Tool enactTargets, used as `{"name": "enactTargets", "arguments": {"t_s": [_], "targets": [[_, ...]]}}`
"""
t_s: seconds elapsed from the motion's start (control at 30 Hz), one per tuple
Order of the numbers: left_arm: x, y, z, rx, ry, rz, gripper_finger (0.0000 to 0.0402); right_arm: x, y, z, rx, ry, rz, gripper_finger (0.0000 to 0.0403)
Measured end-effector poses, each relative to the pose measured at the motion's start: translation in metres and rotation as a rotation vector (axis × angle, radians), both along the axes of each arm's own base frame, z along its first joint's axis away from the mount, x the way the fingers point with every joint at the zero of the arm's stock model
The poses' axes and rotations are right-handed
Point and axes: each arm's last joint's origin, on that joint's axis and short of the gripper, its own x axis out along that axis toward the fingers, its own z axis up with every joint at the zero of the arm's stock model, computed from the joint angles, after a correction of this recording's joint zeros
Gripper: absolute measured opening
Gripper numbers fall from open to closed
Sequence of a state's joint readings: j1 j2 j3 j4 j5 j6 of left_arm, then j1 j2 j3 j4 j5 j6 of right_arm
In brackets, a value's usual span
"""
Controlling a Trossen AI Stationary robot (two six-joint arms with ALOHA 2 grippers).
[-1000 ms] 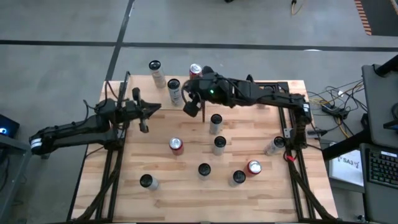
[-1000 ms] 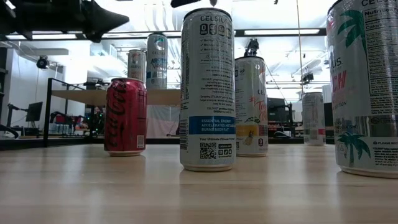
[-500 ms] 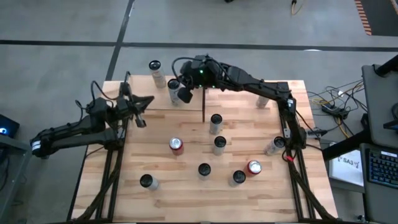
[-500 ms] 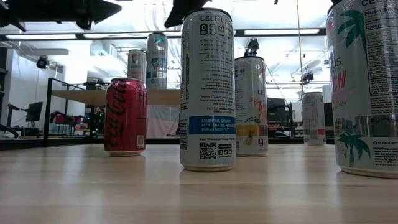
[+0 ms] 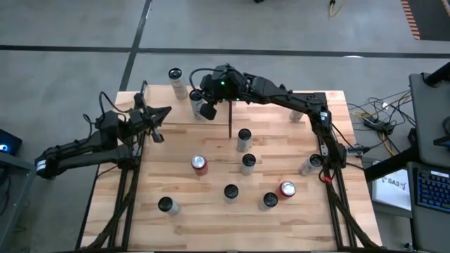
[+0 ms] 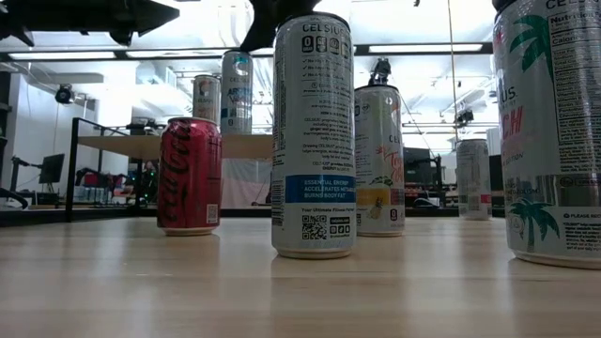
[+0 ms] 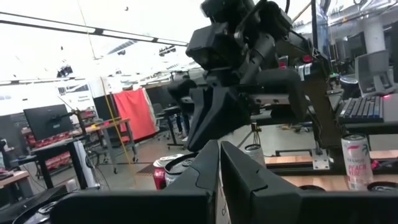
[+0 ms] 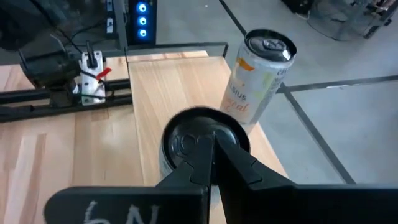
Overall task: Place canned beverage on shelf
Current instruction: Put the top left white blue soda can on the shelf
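The right hand (image 5: 207, 110), pinched shut and empty, hangs right above an upright black-topped can (image 8: 202, 142) on the shelf (image 8: 168, 78).

Right gripper (image 8: 213, 163) fingers (image 8: 186, 171) pressed together, tips over dark top of can (image 8: 202, 138) standing on pale wood shelf (image 8: 168, 81). Orange-lettered Celsius can (image 8: 258, 74) just beyond, upright near shelf corner. Grey floor past edge.

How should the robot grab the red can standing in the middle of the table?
Grip the red can around its round side wall, coming from above with the fingers straddling it. It stands upright with open table around it, so a squeeze across the middle should hold it steady. The nearest can stands well apart.
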State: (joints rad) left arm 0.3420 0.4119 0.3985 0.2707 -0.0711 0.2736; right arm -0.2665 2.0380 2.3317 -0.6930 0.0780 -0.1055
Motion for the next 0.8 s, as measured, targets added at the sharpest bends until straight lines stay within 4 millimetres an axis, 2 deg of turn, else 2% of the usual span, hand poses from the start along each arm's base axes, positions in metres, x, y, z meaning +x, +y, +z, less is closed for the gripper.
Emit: {"name": "enactTargets", "arguments": {"t_s": [0.47, 0.8], "targets": [[0.000, 0.000, 0.000, -0.002, 0.001, 0.000, 0.0000, 0.006, -0.004, -0.013, -0.002, -0.012, -0.030, 0.0009], [0.000, 0.000, 0.000, -0.002, 0.002, 0.000, 0.0000, 0.007, -0.007, -0.013, 0.046, -0.050, -0.117, 0.0009]]}}
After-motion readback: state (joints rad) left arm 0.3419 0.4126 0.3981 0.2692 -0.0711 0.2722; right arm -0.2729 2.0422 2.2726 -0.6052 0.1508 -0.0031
